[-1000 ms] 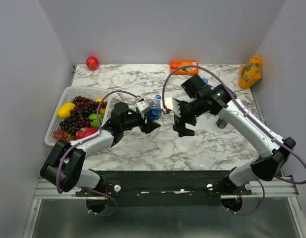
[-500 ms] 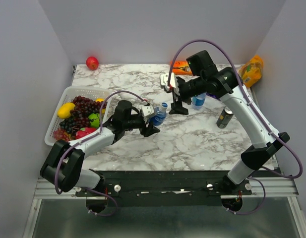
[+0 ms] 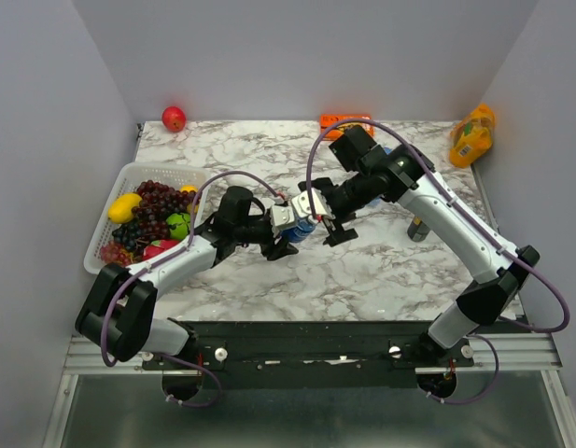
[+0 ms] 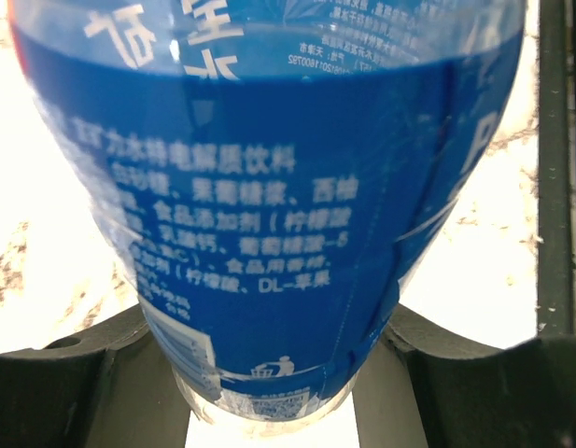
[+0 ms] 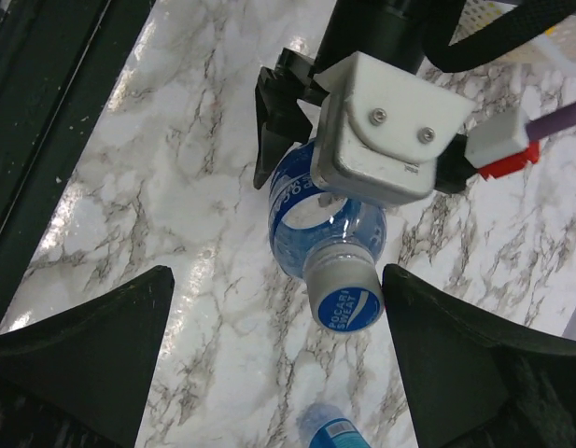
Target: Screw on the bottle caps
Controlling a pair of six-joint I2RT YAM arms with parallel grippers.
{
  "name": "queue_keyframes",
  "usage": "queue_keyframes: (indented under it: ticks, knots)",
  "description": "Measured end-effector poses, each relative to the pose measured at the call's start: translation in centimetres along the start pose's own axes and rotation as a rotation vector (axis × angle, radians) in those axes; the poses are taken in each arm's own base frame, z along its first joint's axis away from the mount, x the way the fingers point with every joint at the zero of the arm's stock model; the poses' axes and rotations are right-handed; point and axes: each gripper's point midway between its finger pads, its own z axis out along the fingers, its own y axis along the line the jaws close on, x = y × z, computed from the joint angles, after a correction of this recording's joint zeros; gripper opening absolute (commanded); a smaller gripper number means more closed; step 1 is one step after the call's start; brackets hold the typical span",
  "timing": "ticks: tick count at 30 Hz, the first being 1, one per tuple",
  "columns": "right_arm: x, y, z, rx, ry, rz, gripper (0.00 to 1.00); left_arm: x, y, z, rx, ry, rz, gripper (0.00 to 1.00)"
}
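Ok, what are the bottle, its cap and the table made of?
The bottle looks like thin clear plastic, see-through where the label ends, wrapped in a glossy blue printed film. The cap is probably moulded plastic: smooth, with a blue printed top and a pale side. The table has a white and grey marble pattern with a soft sheen; whether it is real stone or laminate, I cannot tell.

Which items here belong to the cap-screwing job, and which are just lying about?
Job: held bottle, its cap, second bottle, only partly in view.
Lying about: dark can, fruit basket, red fruit, orange packet, yellow bag.
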Motion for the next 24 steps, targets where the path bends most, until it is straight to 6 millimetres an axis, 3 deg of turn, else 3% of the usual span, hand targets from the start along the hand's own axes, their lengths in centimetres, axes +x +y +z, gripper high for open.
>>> queue_keyframes:
  ticks: [5,14,20,23,24]
  knots:
    - [0.8,0.7,1.5,-0.018,0.033,-0.018,0.99,0.1,-0.9,0.2,0.033,0.004,-0.025,0.00]
    - [1.8,-1.4,1.4,0.097,0.085,-0.034,1.00,-1.1,-1.0,0.1,0.047,-0.068,-0.166,0.00]
    - [3.0,-2.0,1.4,0.152,0.136,0.045,1.00,-1.4,-1.5,0.1,0.063,-0.111,-0.253,0.00]
    - [4.1,-1.5,1.1,0.155,0.178,0.111,0.99,-1.6,-1.2,-0.1,0.052,-0.127,-0.290,0.00]
    - [4.5,-0.4,1.2,0.124,0.190,0.145,0.98,-1.6,-0.8,-0.2,0.033,-0.131,-0.305,0.00]
